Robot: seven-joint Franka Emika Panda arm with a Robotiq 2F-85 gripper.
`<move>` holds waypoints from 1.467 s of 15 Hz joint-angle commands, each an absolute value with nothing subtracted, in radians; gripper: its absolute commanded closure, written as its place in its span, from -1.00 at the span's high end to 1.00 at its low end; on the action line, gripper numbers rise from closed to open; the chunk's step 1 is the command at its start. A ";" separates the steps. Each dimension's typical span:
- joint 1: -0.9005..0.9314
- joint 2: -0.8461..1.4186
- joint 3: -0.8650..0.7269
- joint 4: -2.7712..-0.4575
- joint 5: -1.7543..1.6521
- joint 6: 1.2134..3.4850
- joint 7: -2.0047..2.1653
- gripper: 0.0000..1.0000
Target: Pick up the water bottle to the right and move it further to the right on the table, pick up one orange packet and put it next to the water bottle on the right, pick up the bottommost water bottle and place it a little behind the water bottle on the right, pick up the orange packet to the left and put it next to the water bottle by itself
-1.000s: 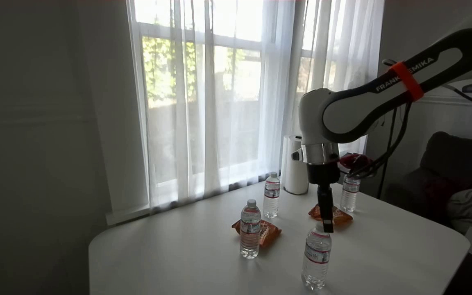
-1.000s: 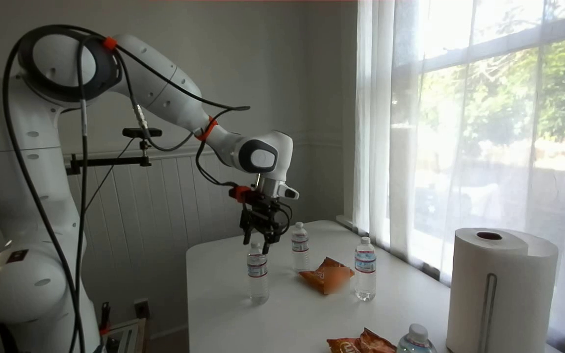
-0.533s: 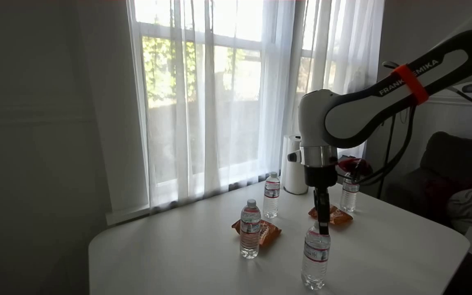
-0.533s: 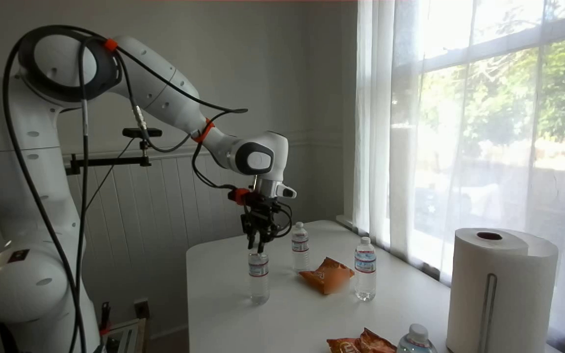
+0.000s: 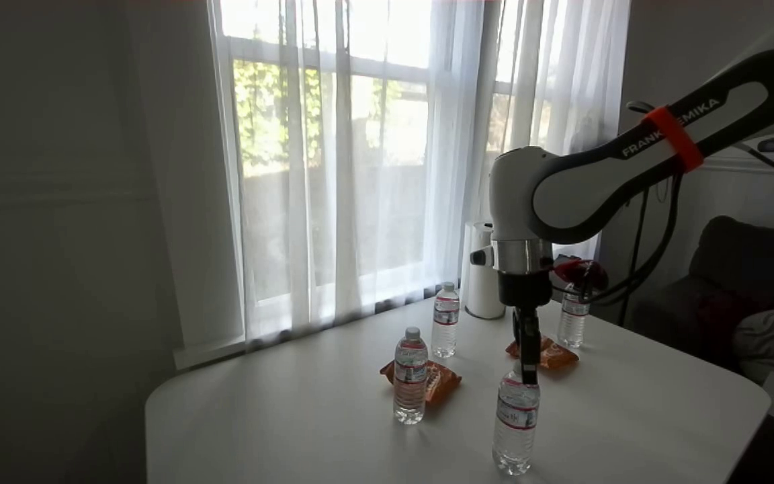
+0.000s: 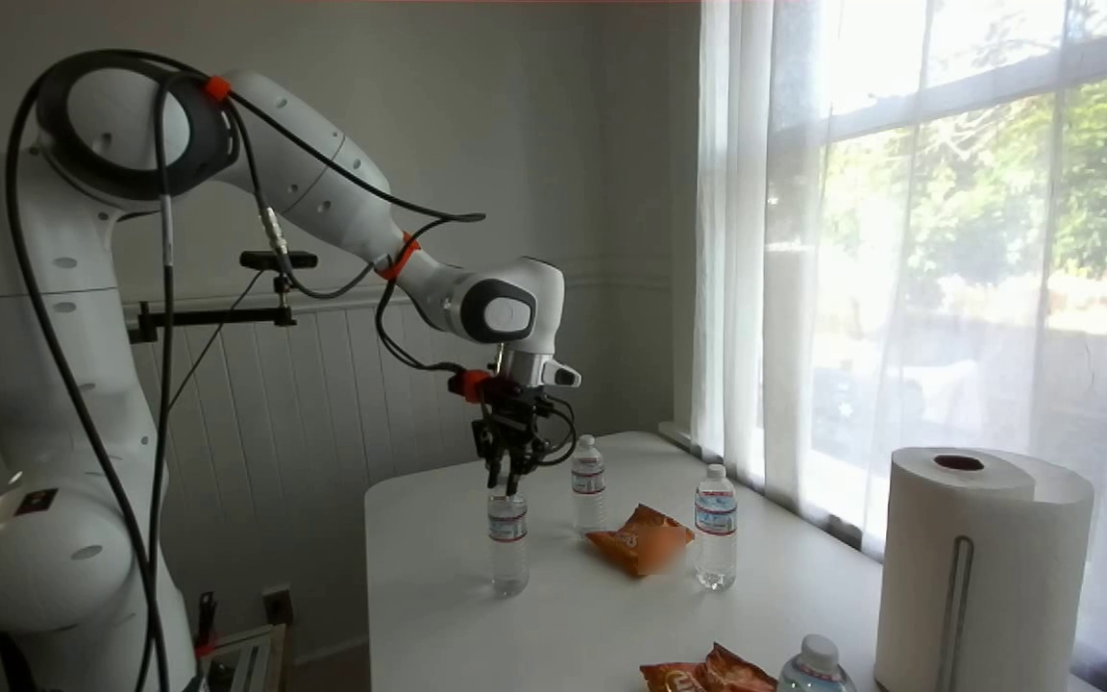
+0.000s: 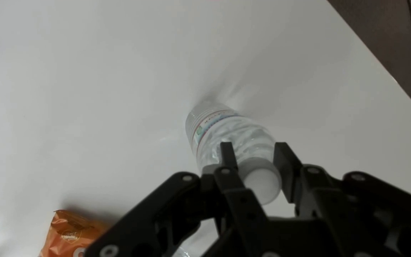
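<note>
Got my gripper [image 7: 256, 157] pointed down at the front bottle [image 5: 516, 418] and it's closed in snug: the fingers [image 7: 287, 166] sit on either side of the neck, with the cap [image 7: 263, 185] poking up in the narrow gap between them. In the wrist view that reads as a proper hold to me, though the exact contact spots are too dark to make out. Bottle's close to upright, and its base looks to be down on the table [image 5: 279, 430].

Other task stuff is all on the table too. The left bottle [image 5: 410, 376], leftmost in an exterior view, stands upright and hides part of an orange packet [image 5: 442, 386] lying just behind it. The back bottle [image 5: 445, 323] is upright as well, so that packet lies between the two. Can't tell if it touches either one. Then there's a second packet [image 5: 558, 357], partly blocked by my gripper in an exterior view, with the far bottle [image 6: 817, 668] standing just beside it. The frame's bottom edge crops that pair in an exterior view, so I only get the bottle's top there.

Paper roll [image 6: 1015, 577] is standing on the table near the curtain [image 5: 347, 202].
</note>
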State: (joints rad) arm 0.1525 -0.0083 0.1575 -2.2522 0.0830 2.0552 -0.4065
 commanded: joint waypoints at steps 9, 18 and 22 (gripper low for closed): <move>0.080 -0.032 0.079 -2.231 0.045 2.005 -0.386 -0.84; 0.008 -0.066 0.009 -2.246 -0.001 1.943 -0.332 -0.84; -0.020 -0.098 -0.021 -2.268 -0.041 1.911 -0.316 -0.84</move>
State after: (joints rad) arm -0.0026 -0.0277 -0.0032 -2.2421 -0.0035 1.9612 -0.3397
